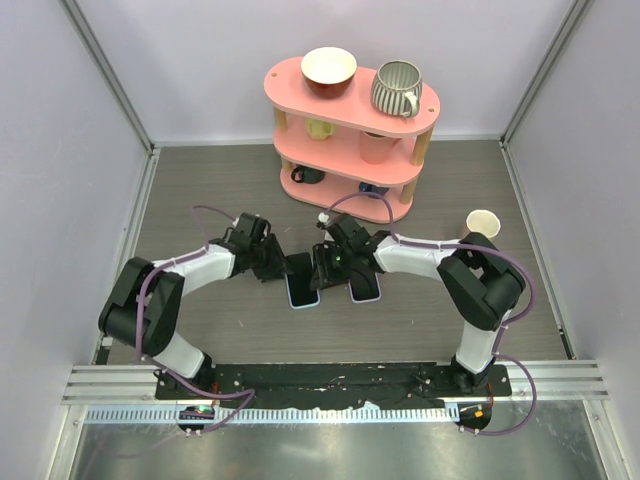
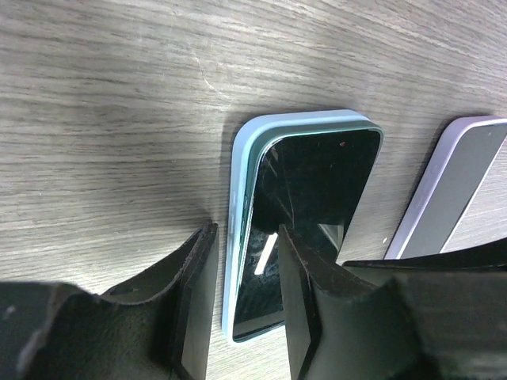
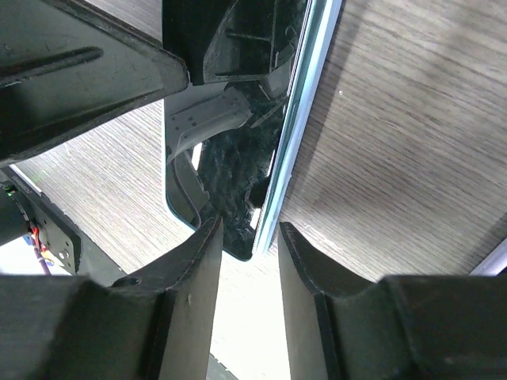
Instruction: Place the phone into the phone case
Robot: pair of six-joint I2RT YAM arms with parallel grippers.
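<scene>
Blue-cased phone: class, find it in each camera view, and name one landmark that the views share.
Top external: blue-cased phone at centre.
Left wrist: centre-right.
Right wrist: upper centre, close up.
Shared landmark: the wood-grain table.

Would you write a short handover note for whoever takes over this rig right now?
Left gripper: open, straddling the blue case's long edge.
Right gripper: fingers either side of the opposite edge; grip unclear.
Phone lies partly in the blue case on the table, one long side raised.
Done: phone placed.
To do: press it flush.
</scene>
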